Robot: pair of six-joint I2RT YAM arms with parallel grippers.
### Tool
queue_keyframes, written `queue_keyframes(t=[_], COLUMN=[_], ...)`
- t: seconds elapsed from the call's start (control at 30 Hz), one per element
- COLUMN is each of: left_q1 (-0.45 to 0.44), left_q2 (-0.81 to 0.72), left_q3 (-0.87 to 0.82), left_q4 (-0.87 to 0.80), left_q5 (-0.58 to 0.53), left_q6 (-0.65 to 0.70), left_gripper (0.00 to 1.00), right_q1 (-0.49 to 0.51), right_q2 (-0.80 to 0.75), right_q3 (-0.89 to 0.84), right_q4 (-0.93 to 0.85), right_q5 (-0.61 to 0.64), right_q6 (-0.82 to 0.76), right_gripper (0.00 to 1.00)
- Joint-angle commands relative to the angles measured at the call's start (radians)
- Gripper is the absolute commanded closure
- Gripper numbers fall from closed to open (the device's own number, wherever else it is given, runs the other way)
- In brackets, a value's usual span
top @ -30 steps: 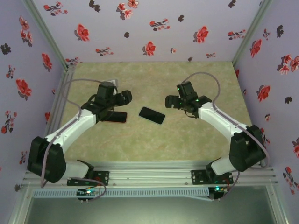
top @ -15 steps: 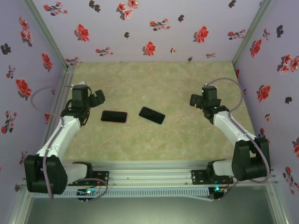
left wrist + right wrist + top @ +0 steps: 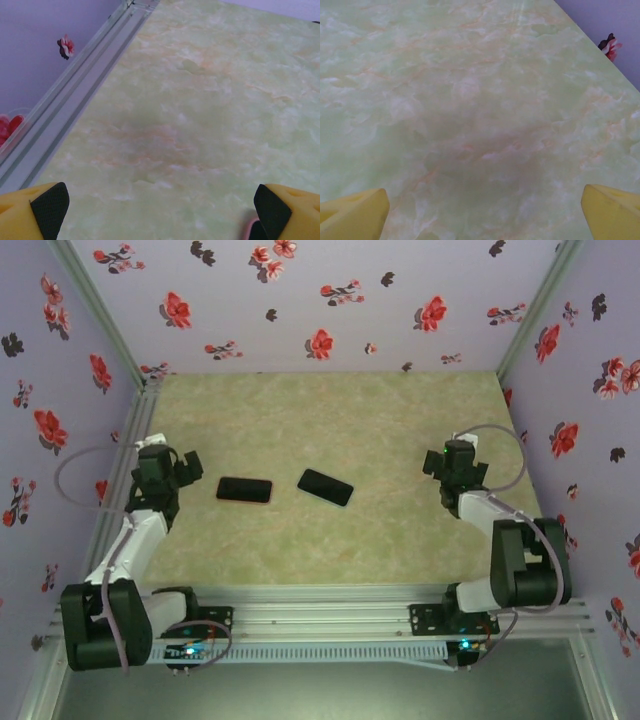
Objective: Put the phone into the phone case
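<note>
A black phone (image 3: 325, 486) lies flat near the middle of the green marbled table (image 3: 330, 420). Just left of it lies the phone case (image 3: 244, 489), a dark rectangle with a pink rim; I cannot tell what fills it. A pink corner of the phone case (image 3: 249, 231) peeks in by the right fingertip of the left wrist view. My left gripper (image 3: 186, 466) (image 3: 161, 214) hangs open left of the case, nothing between its yellow fingers. My right gripper (image 3: 441, 464) (image 3: 485, 212) stands open well right of the phone, over bare table.
Flowered purple walls close in the table on three sides. An aluminium rail (image 3: 75, 95) runs along the left edge, close to the left gripper. The arm bases sit on the rail frame (image 3: 320, 620) at the near edge.
Both arms have swung outward and back: the left gripper left its place over the phone case and went to the left edge, the right gripper went to the right. Phone and case lie unmoved.
</note>
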Motion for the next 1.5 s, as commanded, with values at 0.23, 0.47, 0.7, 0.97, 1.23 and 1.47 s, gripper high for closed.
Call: queue_keyframes(t=[0.23, 0.47, 0.7, 0.97, 1.23, 1.47], left_q1=[0.016, 0.015, 0.013, 0.008, -0.004, -0.004], left_q2=[0.142, 0.291, 0.422, 0.425, 0.425, 0.425], left_q3=[-0.197, -0.286, -0.254, -0.195, -0.193, -0.193], left_q4=[0.568, 0.895, 0.946, 0.830, 0.829, 0.829], left_q5=[0.055, 0.150, 0.212, 0.234, 0.207, 0.207], left_q6=[0.097, 0.143, 0.165, 0.174, 0.203, 0.203], left_gripper=[0.00, 0.00, 0.00, 0.00, 0.00, 0.00], right_q1=[-0.011, -0.024, -0.032, -0.032, -0.033, -0.033], right_q2=[0.098, 0.143, 0.135, 0.137, 0.136, 0.136], right_q3=[-0.120, -0.228, -0.200, -0.202, -0.203, -0.203], right_q4=[0.409, 0.655, 0.581, 0.587, 0.587, 0.587], right_q5=[-0.023, -0.085, -0.132, -0.131, -0.131, -0.131], right_q6=[-0.046, -0.052, -0.057, -0.057, -0.057, -0.057], right_gripper=[0.01, 0.01, 0.01, 0.01, 0.01, 0.01])
